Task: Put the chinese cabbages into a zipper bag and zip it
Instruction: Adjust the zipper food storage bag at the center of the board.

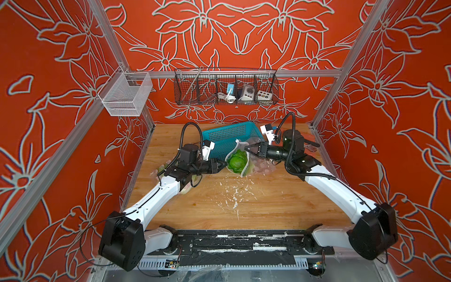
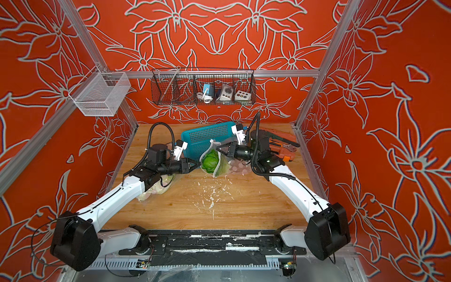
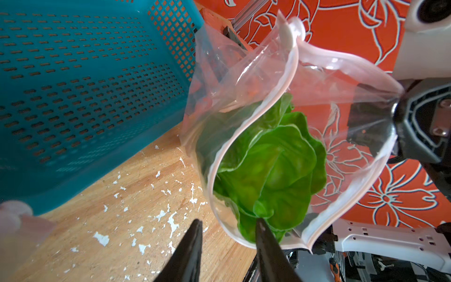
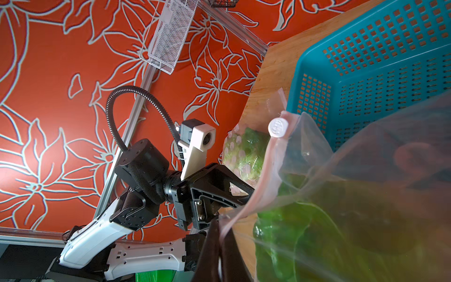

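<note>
Reaches inward with both arms, forearms low over the counter [image 1: 268,207], wrists facing each other. Holds the left hand [image 1: 224,164] with fingers [image 3: 192,246] parted, the right hand [image 1: 246,148] pinched shut.

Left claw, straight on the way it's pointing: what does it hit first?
The left claw would likely meet the near rim of the zipper bag first; it runs between the parted jaws. The chinese cabbage sits just behind, inside. Depth uncertain.

teal basket [image 1: 227,136]: table [image 1: 268,207] rear | wire rack [image 1: 225,88], mesh bin [image 1: 125,96]: hanging
</note>
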You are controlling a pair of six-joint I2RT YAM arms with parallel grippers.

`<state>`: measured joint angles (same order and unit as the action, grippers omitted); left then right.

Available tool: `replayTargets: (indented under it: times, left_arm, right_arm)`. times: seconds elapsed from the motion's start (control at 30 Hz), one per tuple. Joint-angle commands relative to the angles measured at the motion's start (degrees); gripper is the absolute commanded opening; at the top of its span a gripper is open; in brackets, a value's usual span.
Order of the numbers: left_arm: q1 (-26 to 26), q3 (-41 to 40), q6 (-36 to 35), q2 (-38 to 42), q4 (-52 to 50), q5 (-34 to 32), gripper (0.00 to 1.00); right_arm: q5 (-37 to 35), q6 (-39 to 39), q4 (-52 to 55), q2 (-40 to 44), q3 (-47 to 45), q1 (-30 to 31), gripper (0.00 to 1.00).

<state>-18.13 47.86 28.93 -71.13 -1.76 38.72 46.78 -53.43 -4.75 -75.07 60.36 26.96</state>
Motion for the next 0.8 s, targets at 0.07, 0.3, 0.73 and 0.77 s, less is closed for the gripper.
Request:
replayTargets:
  times: [0.07, 0.3, 0.73, 0.77]
  left_arm:
    - [-0.8, 0.48, 1.28, -3.46, 4.23, 1.19, 0.29]
    - [-2.35, 2.44, 3.22, -3.4, 4.88, 2.11, 0.01]
    - [-10.05, 16.78, 4.78, 0.73, -2.88, 2.54, 0.0]
    - [-10.32, 17.75, 4.81, 0.71, -3.18, 2.74, 0.0]
  right_arm:
    - [-0.05, -1.03, -2.39, 0.17, -0.33, -0.18, 0.0]
    - [-0.97, -0.12, 0.59, 1.23, 0.04, -0.15, 0.0]
    - [-8.42, 4.82, 17.8, 9.01, 7.97, -0.07, 0.0]
    - [-8.45, 4.26, 17.45, 9.22, 8.46, -0.07, 0.0]
